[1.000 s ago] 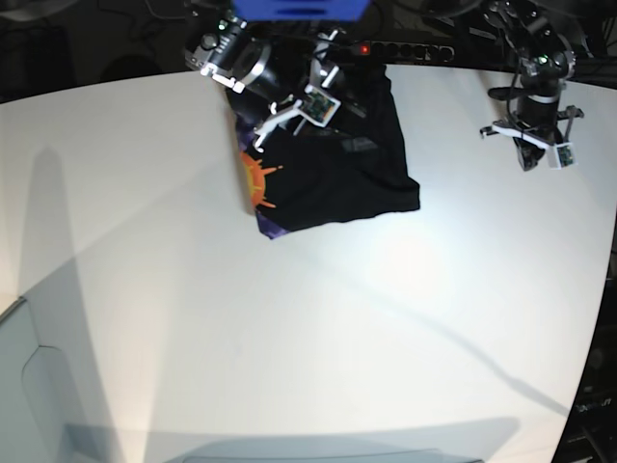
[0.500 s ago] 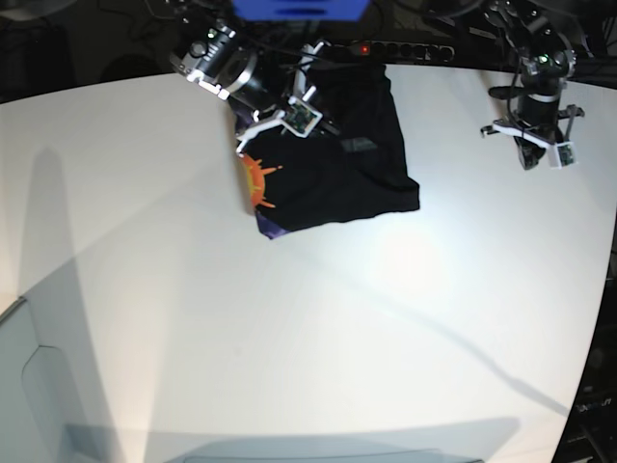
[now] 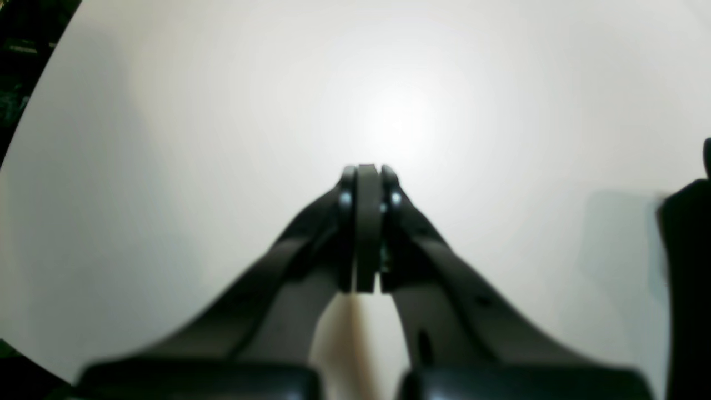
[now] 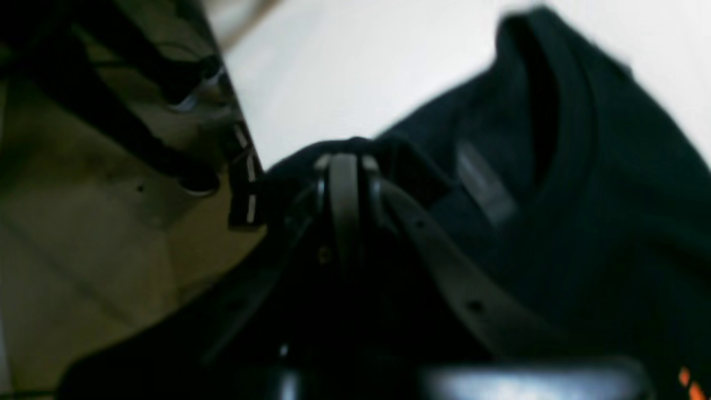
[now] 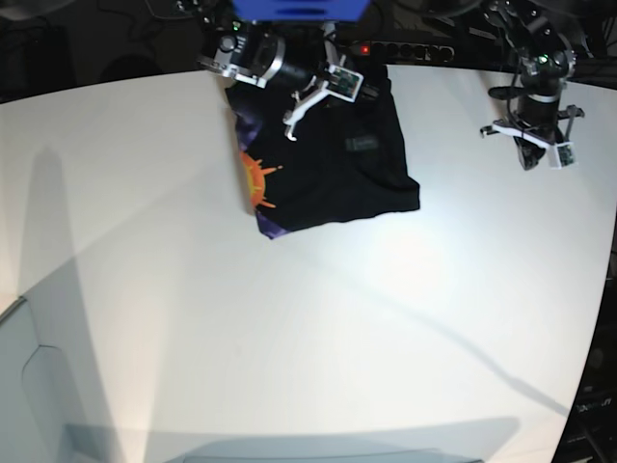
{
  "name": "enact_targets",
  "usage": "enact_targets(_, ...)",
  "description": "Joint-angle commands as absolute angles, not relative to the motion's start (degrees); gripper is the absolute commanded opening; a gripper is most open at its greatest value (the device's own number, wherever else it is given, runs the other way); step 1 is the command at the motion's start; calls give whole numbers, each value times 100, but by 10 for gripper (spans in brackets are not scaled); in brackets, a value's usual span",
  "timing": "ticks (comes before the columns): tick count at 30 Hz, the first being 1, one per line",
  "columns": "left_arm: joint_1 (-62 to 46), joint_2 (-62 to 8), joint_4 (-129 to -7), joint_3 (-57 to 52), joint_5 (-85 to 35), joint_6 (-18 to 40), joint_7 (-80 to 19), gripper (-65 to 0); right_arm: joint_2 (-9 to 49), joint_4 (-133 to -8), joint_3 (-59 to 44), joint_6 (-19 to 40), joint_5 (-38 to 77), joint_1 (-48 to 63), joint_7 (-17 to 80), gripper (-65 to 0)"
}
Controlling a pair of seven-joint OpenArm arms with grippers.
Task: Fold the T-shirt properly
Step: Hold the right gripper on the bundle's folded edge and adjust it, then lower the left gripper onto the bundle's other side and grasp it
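Observation:
The black T-shirt [image 5: 337, 183] lies folded into a rough square at the far middle of the white table [image 5: 289, 318]. Its orange print [image 5: 255, 181] shows on the left edge. My right gripper [image 5: 355, 95] reaches over the shirt's far edge. In the right wrist view this gripper [image 4: 344, 164] is shut, with a hump of the T-shirt [image 4: 583, 194] bunched around its tips, close to the neck label [image 4: 483, 183]. My left gripper [image 5: 528, 154] hangs shut over bare table at the far right. In the left wrist view the left gripper [image 3: 366, 172] holds nothing.
A power strip [image 5: 405, 48] with a red light lies just past the table's far edge, close behind the shirt. A blue box [image 5: 299, 8] sits above the right arm. The table edge [image 4: 244, 166] runs just beyond the right gripper.
The right arm swung from the shirt's left part to its far edge and its jaws closed there. The shirt's shape is about the same. The left arm stayed still.

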State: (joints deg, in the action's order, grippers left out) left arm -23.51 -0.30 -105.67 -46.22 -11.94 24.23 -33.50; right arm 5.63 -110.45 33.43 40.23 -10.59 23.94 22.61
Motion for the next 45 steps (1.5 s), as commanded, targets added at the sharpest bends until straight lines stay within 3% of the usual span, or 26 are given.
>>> enact_targets(1,-2360,-92,-10747,-4646,-1244,2413,-3222,-650,602,-11099,3442,4000,-963,2378,2132,-650)
enact_targets(21,-2369,-92,-10897,-4646,-1244,2413,-3222,-650,295,-10976,2782,4000,-963,2149,2105,-650)
enact_targets(31,-2369,-84,-10897,-4646,-1244,2422,-3222,-644,514,-10404,3749,4000,-963,1895,2114,-650)
enact_targets(39,-2571,13,-11020,-4646,-1305,2413,-3222,-399,514,-10809,3591,4000,-963,1631,2123,-650)
enact_targets(45,-2738,558,-11442,-4576,-1314,2431,-3222,-374,136,-11055,2738,4000,-954,1578,2114,-650)
